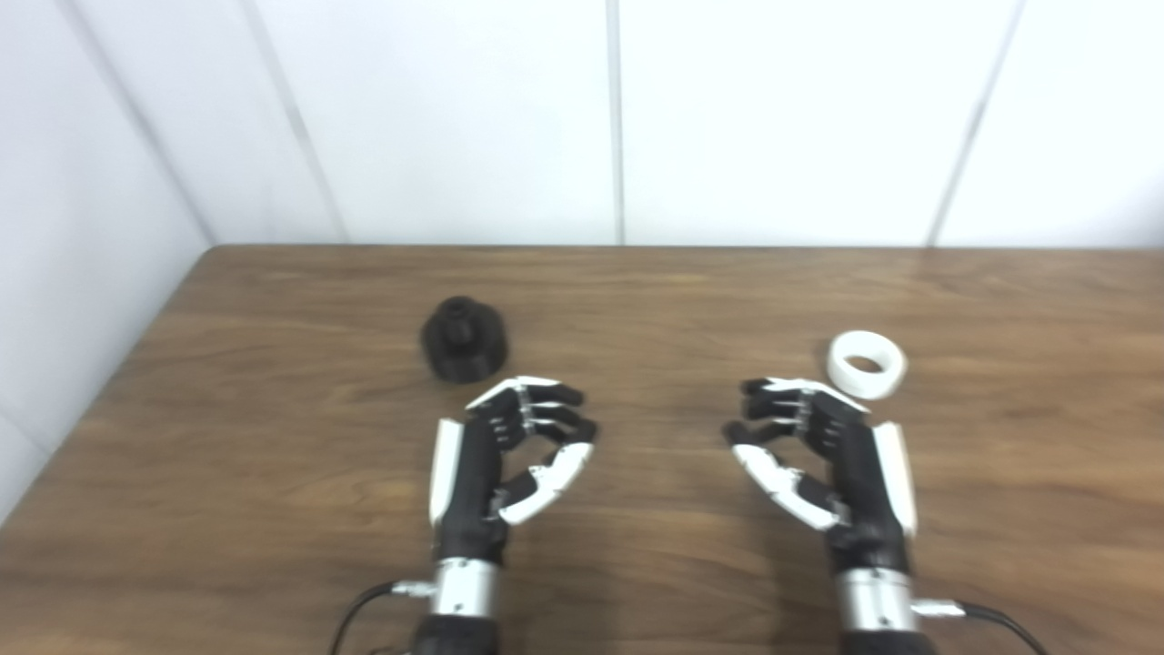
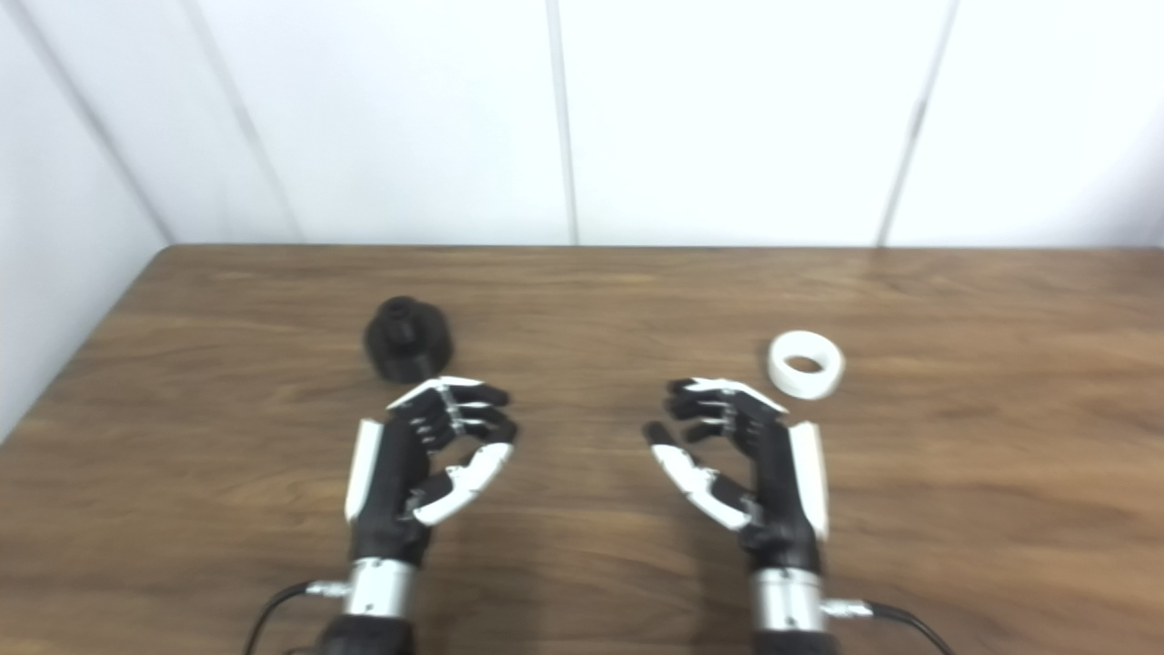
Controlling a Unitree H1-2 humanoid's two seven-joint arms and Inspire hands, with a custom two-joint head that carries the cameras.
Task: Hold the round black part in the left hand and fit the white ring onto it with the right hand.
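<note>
Both hands, left hand [image 1: 509, 455] and right hand [image 1: 818, 455], hover released over the counter [image 1: 637, 300]; reach far-left, gripping the black part [image 1: 462, 338] squarely before taking the ring [image 1: 867, 364].

On desk [image 1: 273, 509]: round part [image 1: 463, 338] far-left of centre, ring [image 1: 867, 364] well apart to the right. Nearer the front edge, left hand [image 1: 509, 455] just before the round part, right hand [image 1: 818, 455] just before-left of the ring; neither touching.
</note>
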